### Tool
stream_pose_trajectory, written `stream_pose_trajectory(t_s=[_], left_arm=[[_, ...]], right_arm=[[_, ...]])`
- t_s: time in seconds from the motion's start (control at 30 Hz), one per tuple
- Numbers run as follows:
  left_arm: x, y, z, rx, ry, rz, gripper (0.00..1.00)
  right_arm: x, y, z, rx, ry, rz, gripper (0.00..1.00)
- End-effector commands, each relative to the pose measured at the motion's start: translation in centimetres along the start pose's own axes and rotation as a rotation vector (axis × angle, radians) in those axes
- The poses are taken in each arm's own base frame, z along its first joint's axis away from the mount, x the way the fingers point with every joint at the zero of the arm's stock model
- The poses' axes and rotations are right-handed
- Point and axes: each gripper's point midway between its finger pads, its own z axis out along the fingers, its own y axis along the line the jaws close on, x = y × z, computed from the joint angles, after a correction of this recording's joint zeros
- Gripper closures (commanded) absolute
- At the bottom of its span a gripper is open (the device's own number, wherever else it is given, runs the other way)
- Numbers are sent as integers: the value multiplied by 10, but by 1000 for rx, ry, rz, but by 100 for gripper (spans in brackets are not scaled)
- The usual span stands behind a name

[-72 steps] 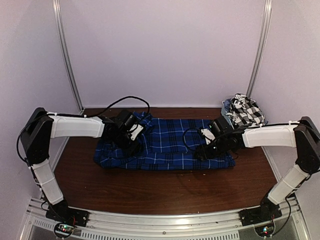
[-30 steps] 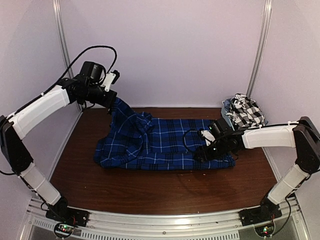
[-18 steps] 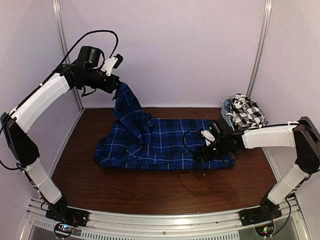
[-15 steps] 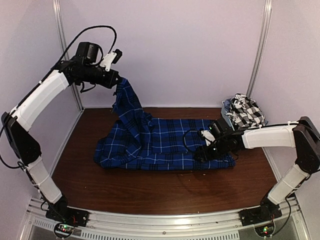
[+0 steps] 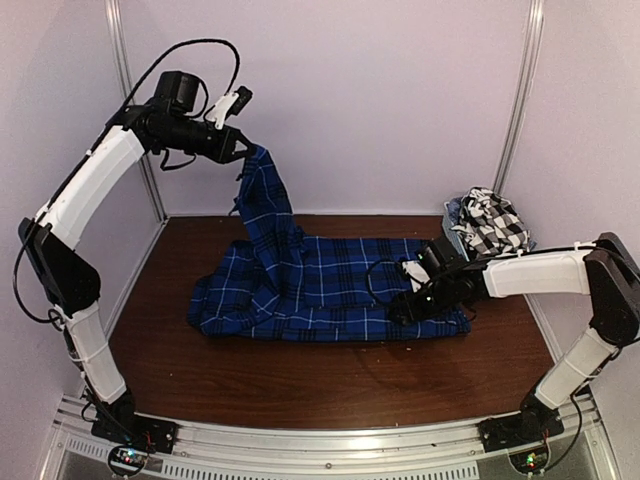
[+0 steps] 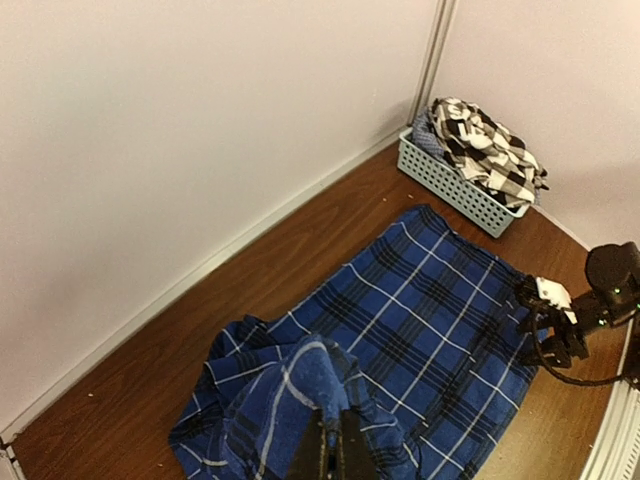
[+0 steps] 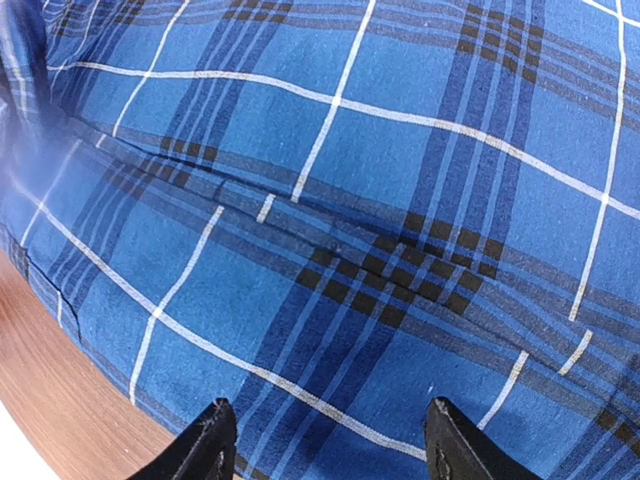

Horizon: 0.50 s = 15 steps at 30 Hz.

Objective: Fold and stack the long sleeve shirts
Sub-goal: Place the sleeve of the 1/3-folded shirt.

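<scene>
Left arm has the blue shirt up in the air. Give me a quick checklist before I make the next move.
1. Left jaws shut on the blue plaid shirt, with one part lifted high: ok.
2. Right jaws open over the shirt's right end: ok. Whether they press on the cloth: cannot tell.
3. Rest of the shirt lies on the table, none over an edge: ok.
4. Shirt lying flat: not ok, it is bunched at the left under the lifted part.
5. Black-and-white shirt in the basket, apart from the blue one: ok.
</scene>
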Motion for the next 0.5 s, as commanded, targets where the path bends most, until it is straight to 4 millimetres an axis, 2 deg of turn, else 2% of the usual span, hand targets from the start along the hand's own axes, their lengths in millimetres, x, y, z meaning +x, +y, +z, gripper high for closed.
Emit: stream_pose_trajectory(t_s=[0.0,0.13,0.23,0.47], left_arm=[[20,-22,10,165,34,-18,100],[41,-43,23,290,60,-52,100],[57,-56,39,327,91,-55,100],[81,-73,94,380,129,-158,100]], right_arm=[[-14,12,-11,-47,-65,-11,34],[-32,30,-25,-127,-130,-26,34],[-40,32,-31,-128,-157,-27,34],[-32,26,-27,-107,-143,0,33]])
